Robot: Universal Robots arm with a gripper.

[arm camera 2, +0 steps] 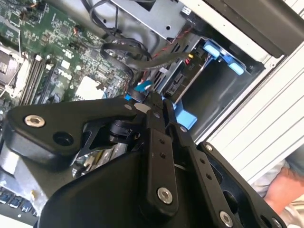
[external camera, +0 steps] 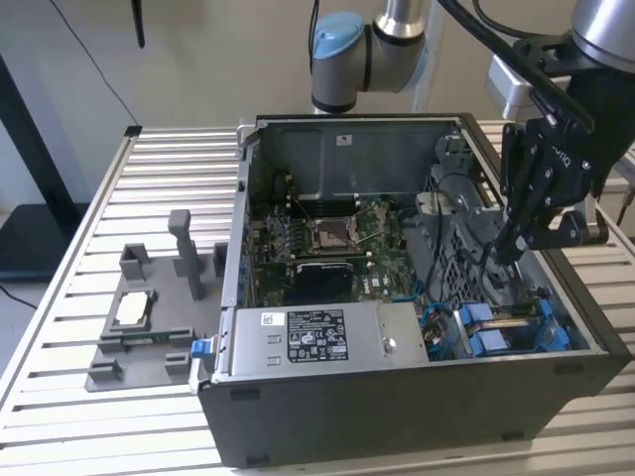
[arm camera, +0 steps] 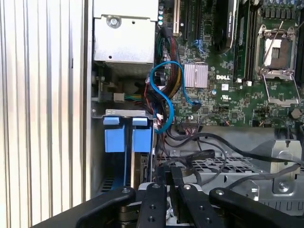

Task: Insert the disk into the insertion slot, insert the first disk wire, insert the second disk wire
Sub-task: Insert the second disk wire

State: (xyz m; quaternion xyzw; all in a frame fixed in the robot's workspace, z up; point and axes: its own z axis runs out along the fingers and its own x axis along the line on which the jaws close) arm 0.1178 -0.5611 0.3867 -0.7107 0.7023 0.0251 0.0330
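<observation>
The disk (arm camera 2: 187, 78) lies inside the insertion slot (arm camera 2: 216, 97) at the case's front corner, on the exterior view's right. Its blue carrier frame (external camera: 511, 332) shows in every view, with two blue tabs (arm camera: 127, 139) side by side in the first wrist view. My gripper (external camera: 508, 246) hangs inside the case just behind that bay. Its fingers (arm camera 2: 154, 142) are drawn together on a black disk wire (arm camera 2: 121, 47), close to the disk's end. A plug with red and black leads (arm camera 2: 190, 57) is at the disk's end.
The green motherboard (external camera: 337, 238) fills the case floor. The labelled power supply (external camera: 317, 337) lies along the front. A blue cable loop (arm camera: 164, 95) and black cables run beside the bay. A grey fixture (external camera: 134, 312) sits on the slatted table. A person's hand (arm camera 2: 285, 185) is outside the case.
</observation>
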